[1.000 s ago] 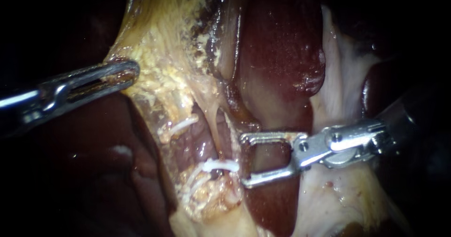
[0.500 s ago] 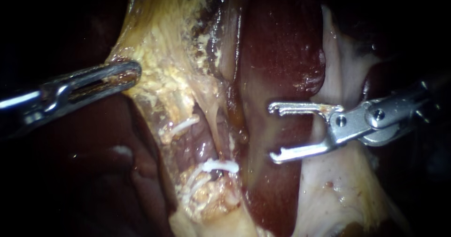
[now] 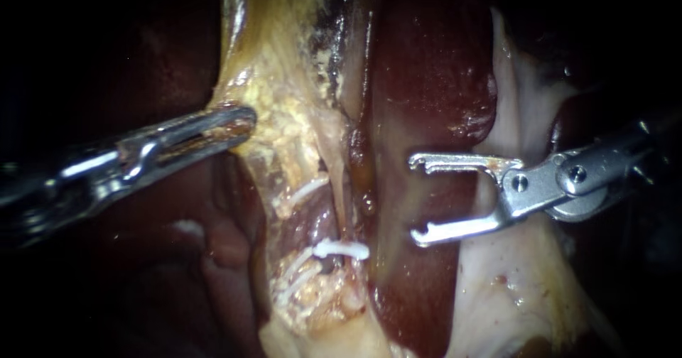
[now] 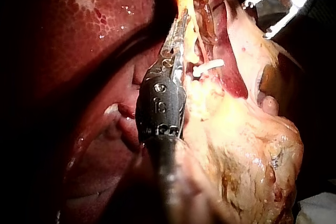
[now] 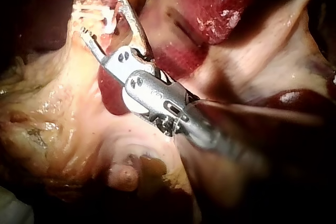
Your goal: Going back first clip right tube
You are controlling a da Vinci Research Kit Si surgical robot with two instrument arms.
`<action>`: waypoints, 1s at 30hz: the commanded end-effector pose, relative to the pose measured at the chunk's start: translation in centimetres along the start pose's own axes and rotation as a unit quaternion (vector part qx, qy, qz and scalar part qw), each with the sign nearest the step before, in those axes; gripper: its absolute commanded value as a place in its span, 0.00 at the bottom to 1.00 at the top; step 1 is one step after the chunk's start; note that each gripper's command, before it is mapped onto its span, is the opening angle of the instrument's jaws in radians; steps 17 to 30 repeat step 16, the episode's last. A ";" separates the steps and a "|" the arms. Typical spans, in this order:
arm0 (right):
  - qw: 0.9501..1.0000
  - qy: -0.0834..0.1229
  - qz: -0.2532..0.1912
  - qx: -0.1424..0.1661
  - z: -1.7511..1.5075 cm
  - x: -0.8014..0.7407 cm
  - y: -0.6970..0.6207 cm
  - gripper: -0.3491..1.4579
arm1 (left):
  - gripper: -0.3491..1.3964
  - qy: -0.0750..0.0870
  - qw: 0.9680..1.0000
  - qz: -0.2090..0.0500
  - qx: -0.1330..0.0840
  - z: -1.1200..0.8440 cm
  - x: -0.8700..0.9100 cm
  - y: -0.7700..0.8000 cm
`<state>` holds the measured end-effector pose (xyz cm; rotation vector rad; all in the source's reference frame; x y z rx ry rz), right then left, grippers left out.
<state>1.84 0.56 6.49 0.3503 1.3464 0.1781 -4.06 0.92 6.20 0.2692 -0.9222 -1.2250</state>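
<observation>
Endoscope view gives the plainest reading: the dark red liver [image 3: 426, 81] runs down the middle, a band of yellow fatty tissue [image 3: 284, 109] lies beside it on the left instrument's side, and the clipped tubes show at the foot of that band. Judging by the task sentence and the layout, the step in hand is the retreat of the right instrument [image 3: 415, 200] from the clipped tube. Its jaws stand wide apart and empty over the liver surface, clear of the tubes, with no clip between them. The next move, I judge, calls for drawing it out along its own shaft line with the jaws kept off the liver, since the hooked tips hang close to that surface and could snag it. The left instrument [image 3: 238, 120] has its jaws closed on the edge of the fatty band and holds it out sideways so the tubes are spread. A white clip [image 3: 342, 248] sits across the tube [image 3: 320, 226] nearest the liver, which I take to be the right tube. A second white clip [image 3: 304, 190] lies on the neighbouring strand, nearer the left instrument. The right wrist view shows the same open, empty jaws, with the white clips ahead of them.
</observation>
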 end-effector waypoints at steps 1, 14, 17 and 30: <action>1.000 0.001 0.000 -0.002 -0.01 0.02 0.01 0.52 | 0.00 0.003 1.000 0.001 0.001 0.06 0.01 -0.03; 1.000 0.005 -0.003 -0.005 -0.04 0.09 0.05 0.52 | 0.00 0.004 1.000 0.001 0.004 0.11 -0.01 -0.03; 1.000 0.005 -0.003 -0.005 -0.04 0.09 0.05 0.52 | 0.00 0.004 1.000 0.001 0.004 0.10 -0.01 -0.02; 1.000 0.005 -0.003 -0.005 -0.04 0.09 0.05 0.52 | 0.00 0.004 1.000 0.001 0.004 0.10 -0.01 -0.02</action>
